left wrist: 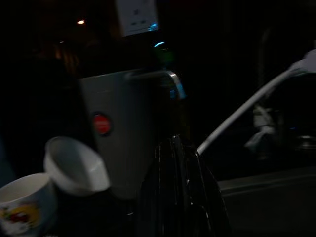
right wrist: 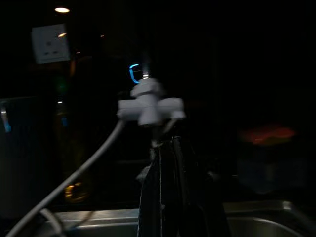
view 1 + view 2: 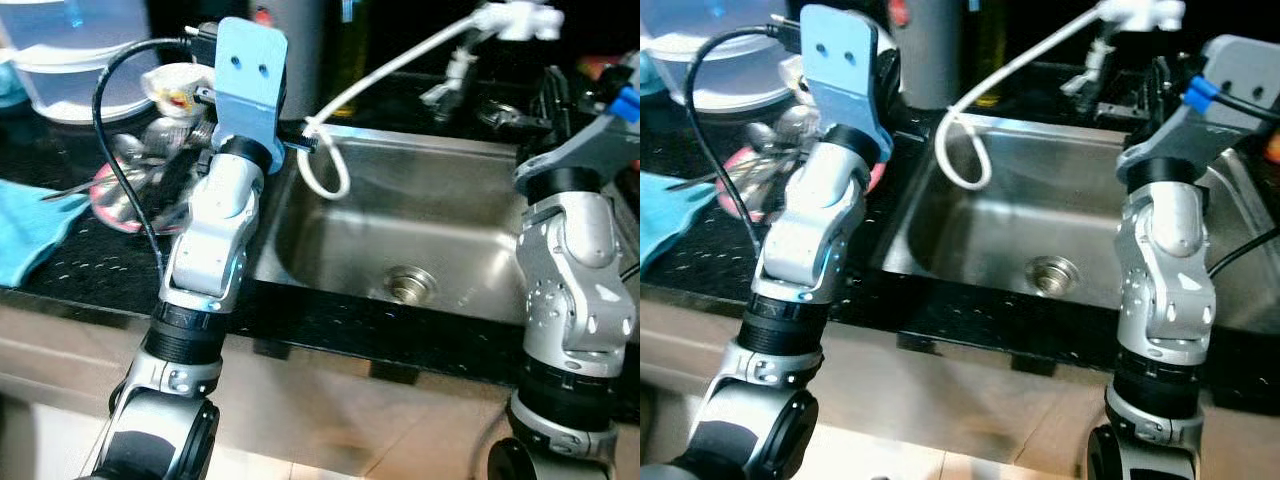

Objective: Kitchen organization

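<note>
1. Nearest the robot, the dark counter edge [image 3: 330, 325] runs across the head views, with both silver forearms raised over it.
2. The left gripper [image 1: 180, 192] is held above the counter, left of the sink; in the left wrist view its two black fingers lie pressed together with nothing between them.
3. The right gripper [image 2: 170, 192] is held near the right end of the sink; in the right wrist view its fingers likewise lie together, empty.
4. The steel sink [image 3: 340, 250] sits between the arms; its basin holds nothing but the drain [image 3: 408, 285].
5. On the counter left of the sink lie a blue cloth [image 3: 25, 230] and a pink plate [image 3: 120, 200] heaped with metal utensils [image 3: 150, 150]. The utensils are judged stiff, light and slippery; each is best pinched across its handle.
6. Just behind the plate lie small white cups [image 1: 74, 165], one tipped on its side and one printed [image 1: 22, 205]. They are judged light and breakable; the rim wall offers the best hold.
7. Further back stand a grey canister with a red spot [image 1: 118, 138] and a clear lidded container [image 3: 80, 60].
8. A white hose [image 3: 385, 70] loops over the sink rim and rises to a white tap fitting [image 2: 150, 106] at the rear.
</note>
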You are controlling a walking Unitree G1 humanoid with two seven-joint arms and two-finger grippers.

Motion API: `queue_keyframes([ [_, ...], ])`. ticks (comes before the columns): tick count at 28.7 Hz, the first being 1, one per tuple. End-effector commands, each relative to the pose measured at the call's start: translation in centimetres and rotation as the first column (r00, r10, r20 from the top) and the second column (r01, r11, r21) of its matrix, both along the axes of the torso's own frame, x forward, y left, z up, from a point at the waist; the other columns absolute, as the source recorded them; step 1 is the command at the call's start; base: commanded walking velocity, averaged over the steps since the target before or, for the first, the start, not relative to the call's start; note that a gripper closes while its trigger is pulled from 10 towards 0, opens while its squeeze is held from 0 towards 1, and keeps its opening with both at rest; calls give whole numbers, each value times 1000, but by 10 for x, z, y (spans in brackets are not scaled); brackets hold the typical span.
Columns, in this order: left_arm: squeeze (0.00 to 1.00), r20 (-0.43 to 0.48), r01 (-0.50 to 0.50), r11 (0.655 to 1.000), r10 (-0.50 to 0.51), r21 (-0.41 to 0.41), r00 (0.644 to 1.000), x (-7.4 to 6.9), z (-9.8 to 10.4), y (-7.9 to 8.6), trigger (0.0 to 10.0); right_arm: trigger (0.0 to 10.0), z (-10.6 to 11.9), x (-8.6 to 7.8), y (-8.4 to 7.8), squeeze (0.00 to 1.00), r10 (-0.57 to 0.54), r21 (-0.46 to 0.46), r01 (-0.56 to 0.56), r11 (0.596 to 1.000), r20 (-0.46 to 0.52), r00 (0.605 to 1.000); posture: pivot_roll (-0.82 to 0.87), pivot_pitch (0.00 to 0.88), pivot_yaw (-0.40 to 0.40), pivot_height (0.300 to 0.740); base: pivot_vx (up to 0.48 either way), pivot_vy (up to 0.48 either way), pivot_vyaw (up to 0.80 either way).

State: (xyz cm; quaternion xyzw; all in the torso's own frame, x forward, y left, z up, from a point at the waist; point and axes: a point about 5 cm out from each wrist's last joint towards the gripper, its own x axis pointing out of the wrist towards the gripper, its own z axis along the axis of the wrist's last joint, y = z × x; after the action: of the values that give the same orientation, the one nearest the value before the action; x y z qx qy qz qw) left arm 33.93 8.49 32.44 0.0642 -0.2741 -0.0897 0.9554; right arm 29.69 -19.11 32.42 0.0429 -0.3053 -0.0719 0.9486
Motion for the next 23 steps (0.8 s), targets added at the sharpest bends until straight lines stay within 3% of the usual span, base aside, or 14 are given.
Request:
queue_keyframes([
  [1, 0, 1, 3, 1000, -3, -5, 1000, -1, -2, 1, 10000, 10000, -3, 1, 3, 0, 9, -6, -9, 1000, -13, 1000, 22, 78, -12, 740, 0, 0, 0],
  [11, 0, -76, 44, 999, -45, -23, 996, -1, -13, 0, 10000, 10000, -6, 1, 3, 0, 14, -12, -14, 1000, -23, 1000, 25, 80, -7, 740, 0, 0, 0],
  [13, 0, -67, 53, 998, -50, 41, 997, -4, -16, -3, 10000, 10000, -11, 1, 4, 0, 19, -21, -20, 1000, -42, 999, 29, 86, -6, 740, 0, 0, 0],
  [14, 0, -4, 38, 988, -38, 150, 999, -9, -16, -6, 10000, 10000, -18, 2, 5, 0, 21, -30, -22, 999, -62, 998, 35, 88, -4, 740, 0, 0, 0],
  [19, 0, 14, -17, 985, 15, 174, 1000, -12, -14, -7, 10000, 10000, -24, 1, 6, 0, 20, -72, -27, 997, -98, 995, 49, 89, -4, 740, 0, 0, 0],
  [23, 0, 40, -4, 976, -5, 219, 999, -13, -10, -13, 10000, 10000, -25, 4, 9, 0, 50, -117, -68, 991, -146, 988, 51, 80, -5, 740, 0, 0, 0],
])
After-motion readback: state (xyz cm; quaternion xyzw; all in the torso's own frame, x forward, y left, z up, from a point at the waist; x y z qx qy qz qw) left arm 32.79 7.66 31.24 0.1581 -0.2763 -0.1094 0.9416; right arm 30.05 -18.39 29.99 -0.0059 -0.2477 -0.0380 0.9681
